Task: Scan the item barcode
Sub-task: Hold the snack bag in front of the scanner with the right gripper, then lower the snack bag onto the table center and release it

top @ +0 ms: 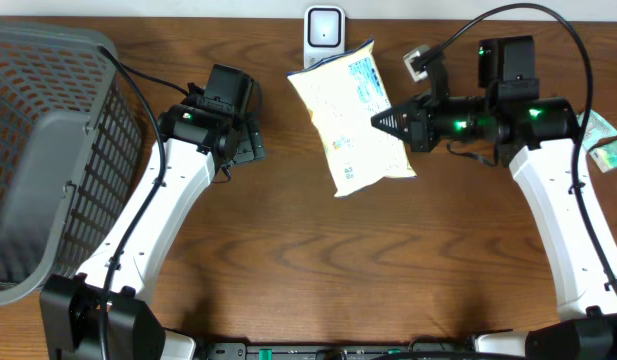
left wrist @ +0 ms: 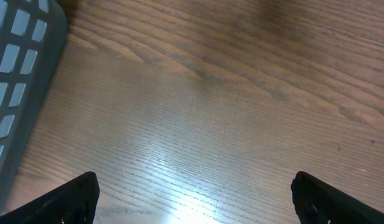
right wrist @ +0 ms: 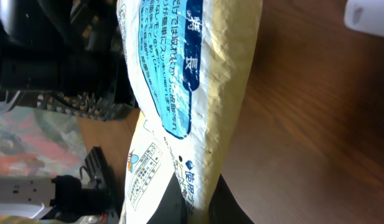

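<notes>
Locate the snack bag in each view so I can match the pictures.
Overhead: snack bag upper centre, below the white scanner, its right edge pinched by the right claw.
Left wrist: not in it.
Right wrist: fills the centre, top to bottom, edge-on.
Shared landmark: the wooden table, in all three; the scanner also shows at the right wrist view's top right corner.

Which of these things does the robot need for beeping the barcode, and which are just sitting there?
For the job: snack bag, held by the right gripper; white scanner just beyond it.
Just lying about: grey basket; small packet at the right edge; the left gripper, open and empty.
</notes>
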`<act>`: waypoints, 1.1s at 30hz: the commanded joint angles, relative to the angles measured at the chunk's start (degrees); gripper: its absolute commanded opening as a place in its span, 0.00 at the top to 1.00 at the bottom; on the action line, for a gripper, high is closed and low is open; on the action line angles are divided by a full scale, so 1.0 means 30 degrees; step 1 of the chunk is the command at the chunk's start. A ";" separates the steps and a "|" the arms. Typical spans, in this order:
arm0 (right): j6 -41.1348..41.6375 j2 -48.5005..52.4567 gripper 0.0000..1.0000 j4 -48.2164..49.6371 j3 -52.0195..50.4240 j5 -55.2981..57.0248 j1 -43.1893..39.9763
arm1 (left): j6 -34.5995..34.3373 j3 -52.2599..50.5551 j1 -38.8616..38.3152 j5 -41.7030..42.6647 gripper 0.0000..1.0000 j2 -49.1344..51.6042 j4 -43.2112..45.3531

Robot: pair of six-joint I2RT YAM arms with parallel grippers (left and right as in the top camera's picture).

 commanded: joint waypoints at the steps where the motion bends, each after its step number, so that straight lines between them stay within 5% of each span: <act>1: 0.0270 -0.0036 0.99 0.0204 -0.0066 -0.0488 0.0080 | 0.0109 0.0073 0.0029 -0.0313 0.02 -0.0175 -0.0102; 33: 0.2200 -0.0029 0.99 0.0386 -0.0073 0.1545 0.0066 | 0.0109 0.0073 0.0029 -0.0313 0.03 -0.0175 -0.0102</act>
